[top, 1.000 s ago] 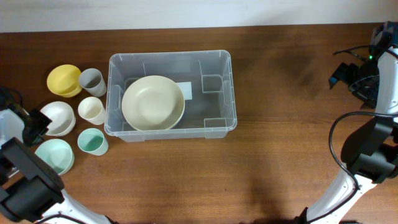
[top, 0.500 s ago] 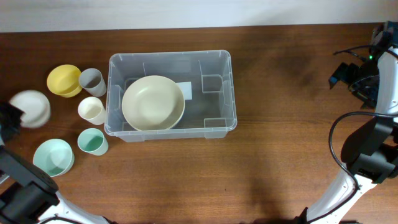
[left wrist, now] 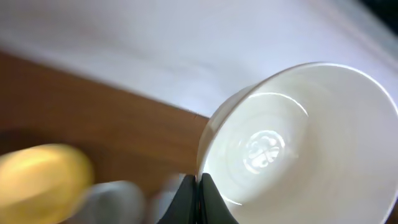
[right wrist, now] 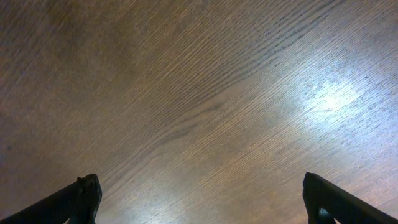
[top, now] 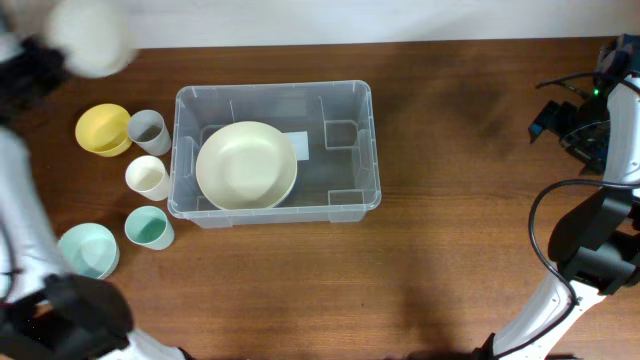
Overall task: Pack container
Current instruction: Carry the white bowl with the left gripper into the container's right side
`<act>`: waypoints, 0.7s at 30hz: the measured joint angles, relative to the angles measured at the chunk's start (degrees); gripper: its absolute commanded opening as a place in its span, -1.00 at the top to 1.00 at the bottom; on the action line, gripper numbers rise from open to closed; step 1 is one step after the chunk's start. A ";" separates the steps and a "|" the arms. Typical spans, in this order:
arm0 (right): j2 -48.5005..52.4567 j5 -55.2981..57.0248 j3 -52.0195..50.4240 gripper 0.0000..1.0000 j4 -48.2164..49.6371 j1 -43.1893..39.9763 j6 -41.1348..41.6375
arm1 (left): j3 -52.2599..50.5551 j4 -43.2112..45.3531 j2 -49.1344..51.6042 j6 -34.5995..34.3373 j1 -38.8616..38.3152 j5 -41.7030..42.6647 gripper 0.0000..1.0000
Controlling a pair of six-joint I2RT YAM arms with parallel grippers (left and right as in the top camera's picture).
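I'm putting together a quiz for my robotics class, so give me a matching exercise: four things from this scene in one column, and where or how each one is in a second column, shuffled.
1. white bowl
2. cream bowl
3. yellow bowl
4. right gripper

A. on the table, left of the container
B. open, over a bare part of the table
C. pinched at the rim by the left gripper
D. inside the container

Pairs: 1-C, 2-D, 3-A, 4-B
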 measured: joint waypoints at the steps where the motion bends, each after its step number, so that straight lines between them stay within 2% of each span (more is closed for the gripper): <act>1: 0.00 0.00 -0.02 -0.98 0.00 0.00 0.00 | 0.24 0.02 -0.68 0.17 -3.91 1.29 0.97; 4: 0.00 0.00 0.00 -0.98 0.00 0.00 0.00 | 0.50 -0.13 -1.20 0.79 -14.75 2.45 0.97; 7: 0.00 0.02 -0.02 -0.98 0.00 0.00 0.00 | 0.50 -1.27 -0.61 1.07 -24.98 -0.74 0.97; 9: 0.00 0.00 -0.02 -0.98 0.00 0.00 -0.02 | 0.52 -2.51 0.37 1.25 -32.70 -5.33 0.97; 12: 0.00 0.00 -0.02 -0.98 -0.02 0.00 0.00 | 0.52 -5.01 2.08 1.27 -40.09 -14.12 0.97; 16: 0.00 0.00 -0.02 -0.98 0.00 0.00 -0.04 | 0.50 -5.99 6.25 1.27 -46.18 -24.55 0.97; 21: 0.00 0.00 -0.02 -0.98 0.00 0.00 -0.02 | 0.50 -4.90 13.00 1.27 -46.03 -30.99 0.97</act>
